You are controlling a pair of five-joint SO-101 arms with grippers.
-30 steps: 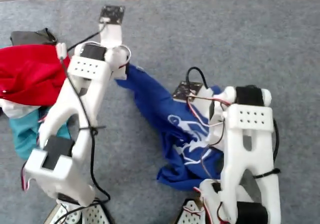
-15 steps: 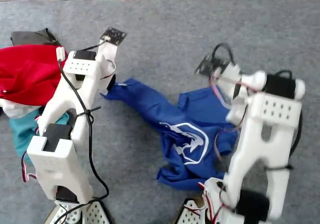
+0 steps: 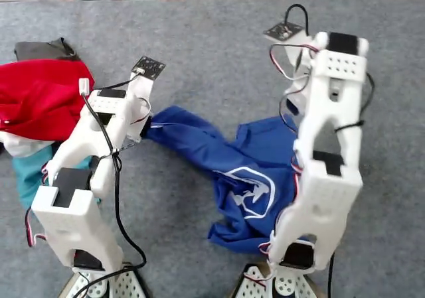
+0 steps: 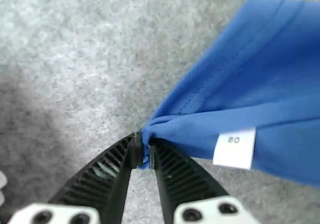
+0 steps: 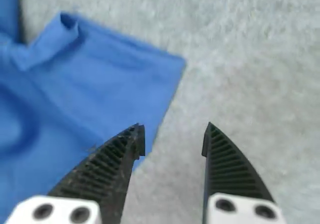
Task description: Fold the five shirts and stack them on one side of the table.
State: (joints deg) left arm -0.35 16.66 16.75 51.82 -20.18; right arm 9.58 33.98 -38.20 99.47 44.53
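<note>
A blue shirt with a white emblem lies crumpled across the middle of the grey table. My left gripper is shut on the shirt's bunched edge, near a small white size tag; from above that gripper sits at the shirt's left tip. My right gripper stands open over a flat blue corner of the shirt, one finger above cloth, the other above bare table. In the high view the right arm rises over the shirt's right side.
A pile of other shirts lies at the left edge: a red one on top, white and teal below, dark cloth behind. Grey table surface stretches open at the back and right.
The right arm swung toward the far side. The left arm pulled its shirt end slightly nearer and the shirt spread out flatter.
</note>
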